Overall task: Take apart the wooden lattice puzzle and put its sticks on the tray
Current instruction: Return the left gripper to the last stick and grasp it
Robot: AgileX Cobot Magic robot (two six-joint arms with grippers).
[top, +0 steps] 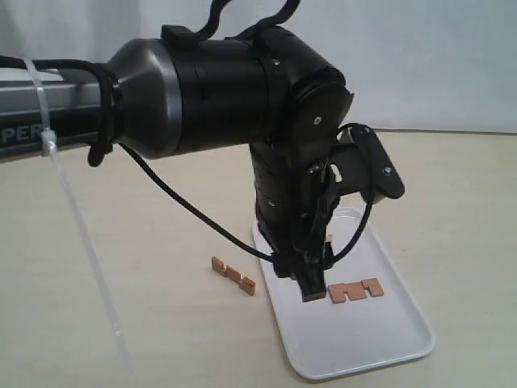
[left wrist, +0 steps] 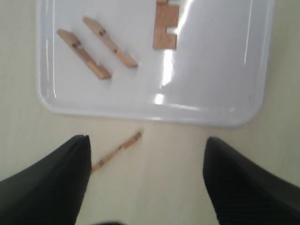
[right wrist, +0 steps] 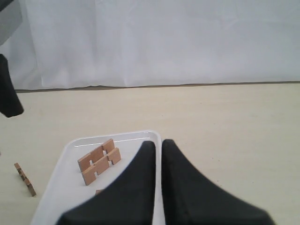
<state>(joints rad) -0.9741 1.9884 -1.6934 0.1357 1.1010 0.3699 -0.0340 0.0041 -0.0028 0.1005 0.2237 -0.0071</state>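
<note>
No assembled wooden lattice puzzle shows, only separate sticks. The white tray (top: 359,343) (left wrist: 211,70) (right wrist: 65,187) holds three sticks. Two stand on edge side by side (left wrist: 84,54) (left wrist: 110,42) (right wrist: 96,153) and one lies flat (top: 354,289) (left wrist: 164,26). One more stick (top: 234,276) (left wrist: 117,151) (right wrist: 24,179) lies on the table beside the tray's long edge. My left gripper (left wrist: 146,140) hangs open above that stick with nothing between its fingers (left wrist: 56,187). My right gripper (right wrist: 158,143) is shut and empty short of the tray's near end.
The left arm's black body (top: 226,97) fills the upper exterior view and hides the tray's far end. A black cable (top: 186,206) and a white cable tie (top: 81,226) hang from it. A white curtain (right wrist: 164,42) closes off the back of the beige table (top: 468,210).
</note>
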